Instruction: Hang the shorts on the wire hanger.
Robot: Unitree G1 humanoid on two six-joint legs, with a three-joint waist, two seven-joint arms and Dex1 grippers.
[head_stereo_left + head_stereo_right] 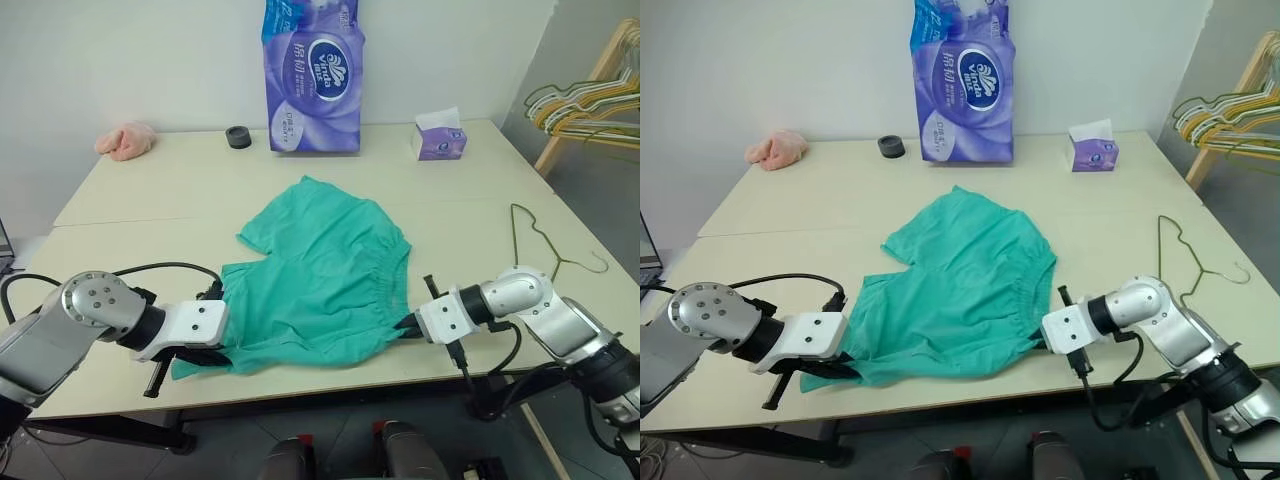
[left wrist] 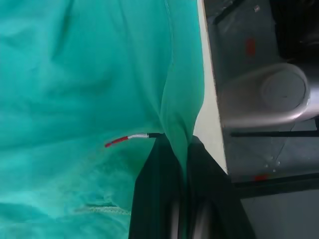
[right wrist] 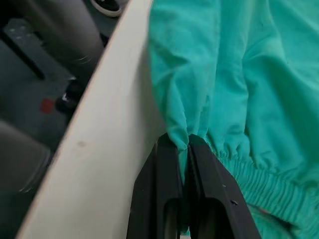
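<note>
The teal-green shorts lie spread and wrinkled on the cream table, near its front edge. My left gripper is shut on the cloth at the shorts' front left corner; its wrist view shows the shorts pinched between the black fingers. My right gripper is shut on the gathered waistband at the front right, the shorts nipped between its fingers. The thin olive wire hanger lies flat on the table to the right of the shorts, apart from both grippers.
At the table's back stand a purple tissue-roll pack, a small tissue box, a black tape roll and a pink cloth lump. A wooden rack with several hangers stands at the far right. The table's front edge runs just under both grippers.
</note>
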